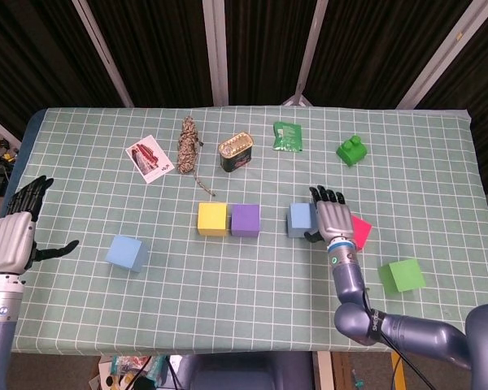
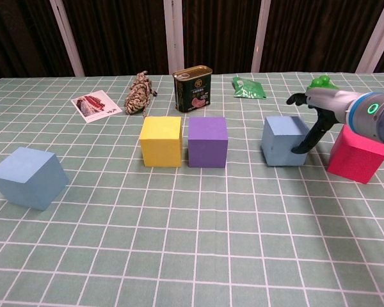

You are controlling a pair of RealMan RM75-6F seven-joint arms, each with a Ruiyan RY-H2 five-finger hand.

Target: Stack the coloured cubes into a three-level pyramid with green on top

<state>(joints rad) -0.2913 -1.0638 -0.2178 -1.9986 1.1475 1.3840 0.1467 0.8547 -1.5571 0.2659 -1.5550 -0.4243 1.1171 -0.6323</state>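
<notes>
A yellow cube (image 1: pixel 212 218) (image 2: pixel 160 141) and a purple cube (image 1: pixel 246 219) (image 2: pixel 208 141) stand side by side mid-table. A gap to their right, a light blue cube (image 1: pixel 299 219) (image 2: pixel 284 141) sits flat. My right hand (image 1: pixel 333 218) (image 2: pixel 317 112) is against its right side with fingers spread and the thumb touching it, gripping nothing. A pink cube (image 1: pixel 361 233) (image 2: pixel 357 153) lies just right of that hand, and a green cube (image 1: pixel 402 276) sits nearer the front right. A second blue cube (image 1: pixel 127 253) (image 2: pixel 27 177) is at the left. My left hand (image 1: pixel 16 231) hovers open off the left edge.
Along the back stand a picture card (image 1: pixel 149 158) (image 2: pixel 93 105), a coil of rope (image 1: pixel 188 146) (image 2: pixel 138 94), a tin can (image 1: pixel 237 153) (image 2: pixel 193 89), a green packet (image 1: pixel 288 136) (image 2: pixel 248 87) and a green toy (image 1: pixel 352 150) (image 2: pixel 320 83).
</notes>
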